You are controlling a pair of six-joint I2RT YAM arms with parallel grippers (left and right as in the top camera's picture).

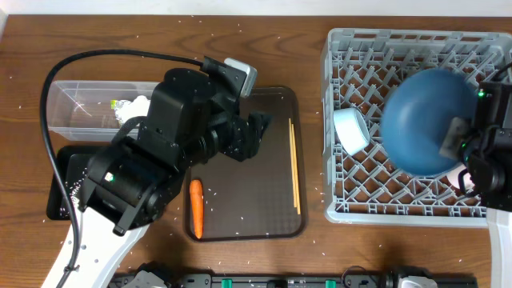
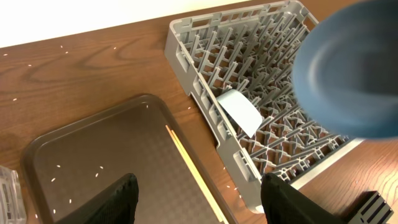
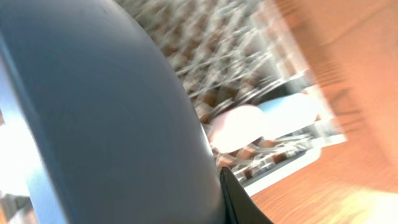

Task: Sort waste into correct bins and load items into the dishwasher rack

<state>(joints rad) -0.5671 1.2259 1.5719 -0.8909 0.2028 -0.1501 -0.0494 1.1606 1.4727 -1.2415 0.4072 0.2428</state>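
My right gripper [image 1: 454,144] is shut on the edge of the large blue plate [image 1: 422,118], which it holds tilted above the grey dishwasher rack [image 1: 400,36]. In the right wrist view the plate [image 3: 106,118] fills the left side, with one black finger [image 3: 239,202] against it. A white bowl [image 1: 352,130] leans in the rack. A pinkish cup [image 3: 239,127] and a light blue cup [image 3: 292,109] lie in it behind the plate. My left gripper [image 2: 199,202] hangs open and empty over the brown tray [image 2: 93,149], above the chopsticks [image 2: 189,165]. The orange carrot [image 1: 196,208] lies on that tray.
A clear tub [image 1: 76,100] at the far left holds a crumpled white napkin [image 1: 136,108]. A black tray [image 1: 58,188] sits in front of it, partly under my left arm. White rice grains are scattered over the wooden table [image 1: 160,48].
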